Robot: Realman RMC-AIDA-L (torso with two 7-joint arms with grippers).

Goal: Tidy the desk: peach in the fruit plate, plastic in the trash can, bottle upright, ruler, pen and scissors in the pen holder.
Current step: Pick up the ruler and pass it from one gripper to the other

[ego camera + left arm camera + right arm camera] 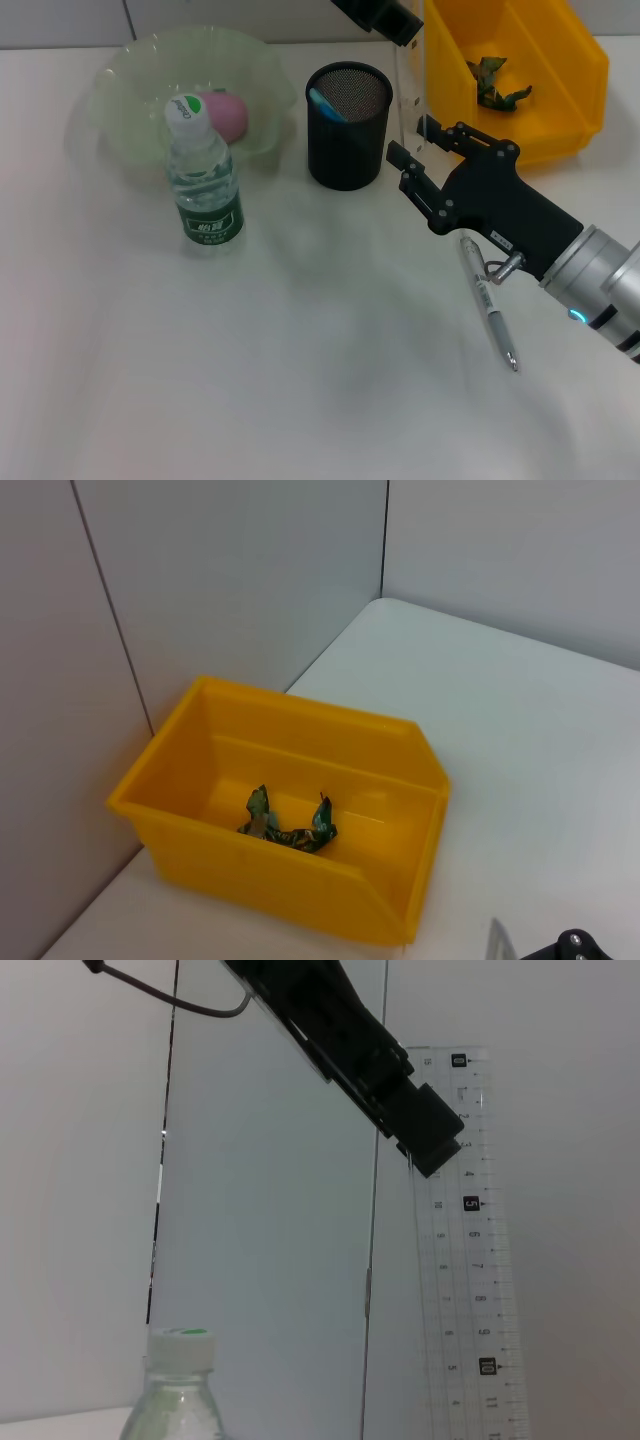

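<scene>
Just to the right of the black mesh pen holder [348,125], the right claw [412,150] hovers well above the white tabletop [300,380], its two black fingers [410,165] spread apart with a clear ruler [409,85] standing upright between them; whether the pads actually press on the ruler cannot be told. Above the right claw, at the upper edge of the head view, the left claw [385,18] is closing on the top of the ruler, and the right wrist view shows its dark tip [425,1140], not yet closed, near the ruler's upper edge [470,1260]. Just in front of the right claw's wrist, a silver pen [488,303] lies flat on the tabletop, partly hidden beneath the arm. Beyond the right claw, the yellow bin [520,70] contains a crumpled green plastic wrapper [495,85], also visible in the left wrist view [290,825]. Inside the pen holder, a blue object [325,103] rests against the rim. Well to the left of both claws, the water bottle [203,180] stands upright with its cap on, just in front of the pale green plate [130,90], in which a pink peach [228,115] sits.
</scene>
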